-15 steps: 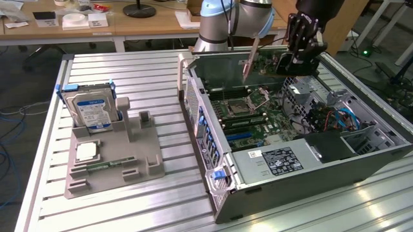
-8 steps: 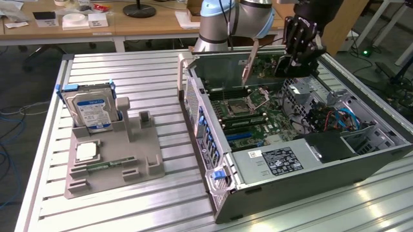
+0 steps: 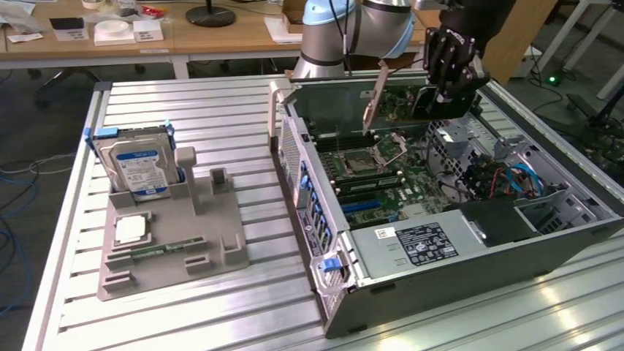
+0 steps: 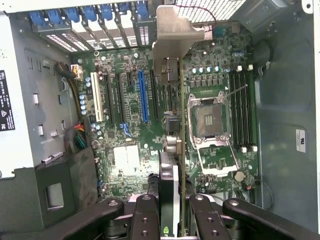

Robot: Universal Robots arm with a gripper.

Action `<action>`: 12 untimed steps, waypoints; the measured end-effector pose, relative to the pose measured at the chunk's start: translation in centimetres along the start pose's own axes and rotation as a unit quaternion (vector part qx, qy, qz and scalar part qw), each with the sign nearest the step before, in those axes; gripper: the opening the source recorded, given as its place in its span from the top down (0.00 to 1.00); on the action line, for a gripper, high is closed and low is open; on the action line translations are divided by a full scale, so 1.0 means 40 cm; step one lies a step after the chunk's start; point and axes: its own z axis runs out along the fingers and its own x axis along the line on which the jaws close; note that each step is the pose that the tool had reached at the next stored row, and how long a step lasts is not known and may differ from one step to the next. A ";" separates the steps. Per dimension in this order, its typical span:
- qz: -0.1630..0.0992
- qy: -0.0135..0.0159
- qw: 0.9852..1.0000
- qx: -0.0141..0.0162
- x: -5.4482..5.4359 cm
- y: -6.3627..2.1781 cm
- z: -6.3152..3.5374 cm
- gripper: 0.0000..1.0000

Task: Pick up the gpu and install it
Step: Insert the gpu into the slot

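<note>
gpu (image 3: 429, 108) is hanging over the motherboard (image 3: 385, 201), hand (image 3: 451, 84) clamping its top edge, probably light, stiff, fragile, so edge-gripping seems safest.

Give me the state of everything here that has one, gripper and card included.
gripper: shut on the gpu
gpu: held edge-down above the motherboard, not yet seated
computer case: lying on its side, open
CPU socket: cover flipped open
hard drive: upright in the grey holder
square chip: flat on the holder
</note>
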 end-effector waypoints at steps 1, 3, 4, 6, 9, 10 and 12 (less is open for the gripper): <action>0.000 0.000 1.000 0.000 0.000 0.000 0.000 0.72; 0.000 0.000 1.000 0.000 0.000 0.000 0.000 0.72; 0.000 0.000 1.000 0.000 0.000 0.000 0.000 0.72; 0.000 0.000 1.000 0.000 0.000 0.000 0.000 0.72; 0.000 0.000 1.000 0.000 0.000 0.000 0.000 0.72; 0.000 0.000 1.000 0.000 0.000 0.000 0.000 0.72; 0.000 0.000 1.000 0.000 0.000 0.000 0.000 0.72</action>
